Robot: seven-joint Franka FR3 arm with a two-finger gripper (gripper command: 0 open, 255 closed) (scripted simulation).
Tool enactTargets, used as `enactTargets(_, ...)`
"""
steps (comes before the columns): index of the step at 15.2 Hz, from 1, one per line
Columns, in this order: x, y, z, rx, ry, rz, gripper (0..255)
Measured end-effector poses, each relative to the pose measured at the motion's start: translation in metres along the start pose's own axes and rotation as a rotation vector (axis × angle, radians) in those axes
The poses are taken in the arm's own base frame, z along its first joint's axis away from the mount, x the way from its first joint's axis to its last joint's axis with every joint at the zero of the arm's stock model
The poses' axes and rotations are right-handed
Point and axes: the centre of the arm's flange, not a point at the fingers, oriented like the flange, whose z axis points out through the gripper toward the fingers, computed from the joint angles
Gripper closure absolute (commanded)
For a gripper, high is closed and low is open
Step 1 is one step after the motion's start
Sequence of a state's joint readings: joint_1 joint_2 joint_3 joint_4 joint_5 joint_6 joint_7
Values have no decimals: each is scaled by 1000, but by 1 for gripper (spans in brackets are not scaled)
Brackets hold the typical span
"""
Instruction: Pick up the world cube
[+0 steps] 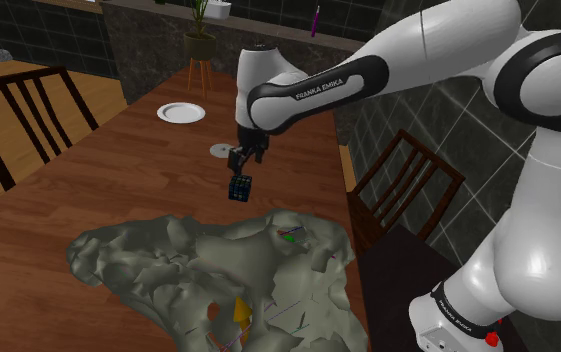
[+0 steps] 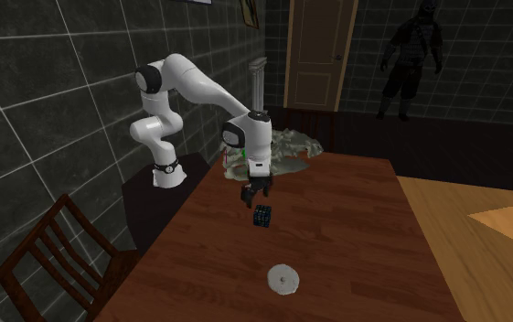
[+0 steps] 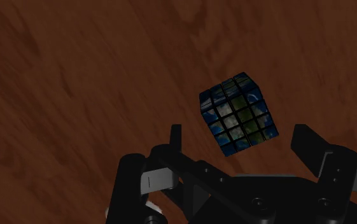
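World cube point(image 3: 239, 113): blue, green and white tiles on a black grid, sitting on the brown wooden counter point(image 1: 118, 190). In the shoulder view I see it point(image 1: 239, 188) just below the fingertips, and the second exterior view point(image 2: 261, 216) agrees. It touches the counter.

Jaws: wide. In the wrist view the two black fingers point(image 3: 175, 137) stand apart on either side of the cube, with a gap on each side; neither touches it, so nothing is held.

Arm point(image 1: 308, 85): reaches out over the counter, wrist pointing down.

Nearby: a small grey disc point(image 1: 223, 150) beyond the cube, a white plate point(image 1: 181, 112) farther off, a grey-green lumpy mass point(image 1: 218, 270) towards the stand.
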State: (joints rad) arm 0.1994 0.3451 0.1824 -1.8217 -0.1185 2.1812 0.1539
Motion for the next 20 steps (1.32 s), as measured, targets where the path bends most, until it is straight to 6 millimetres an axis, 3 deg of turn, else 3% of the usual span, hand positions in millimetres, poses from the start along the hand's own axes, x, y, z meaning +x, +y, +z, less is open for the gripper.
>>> enactTargets(3,25,-13,20,5,-1,-18,0)
enactTargets(11,29,-20,61,6,-1,-21,0)
enactTargets(12,28,-20,62,6,-1,-21,255)
enactTargets(20,28,-20,62,6,1,-22,255)
